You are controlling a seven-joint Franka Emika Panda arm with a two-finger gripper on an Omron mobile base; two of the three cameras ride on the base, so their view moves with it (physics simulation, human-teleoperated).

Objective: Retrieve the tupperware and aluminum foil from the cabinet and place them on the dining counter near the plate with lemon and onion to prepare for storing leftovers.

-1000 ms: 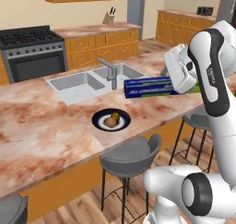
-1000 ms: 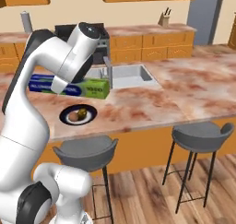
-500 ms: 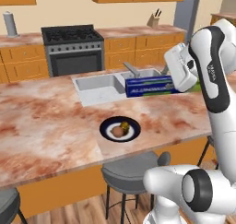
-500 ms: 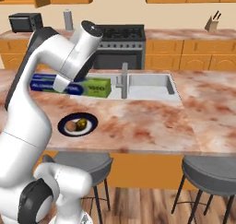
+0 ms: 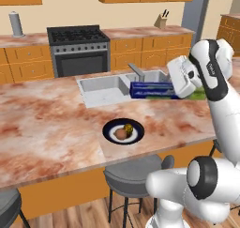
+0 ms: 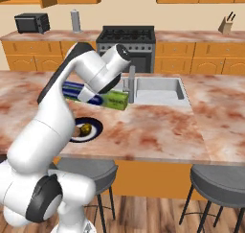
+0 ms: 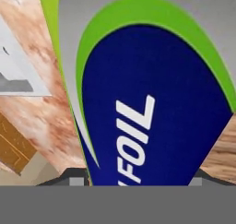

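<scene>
The gripper (image 5: 176, 84) is clamped around the aluminum foil (image 5: 152, 89) box, carrying it level above the dining counter (image 5: 56, 124). The plate (image 5: 123, 131) with onion (image 5: 121, 134) and lemon (image 5: 128, 127) sits below, nearer the stools, so presumably it's lining up a spot beside it.

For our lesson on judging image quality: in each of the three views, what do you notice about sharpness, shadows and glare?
Left base view: evenly lit, no glare, no shadow under the aluminum foil box on the dining counter. Right base view: equally flat light, the plate crisp. Hand view: the foil box is so close that its lettering looks soft and blocky.
</scene>
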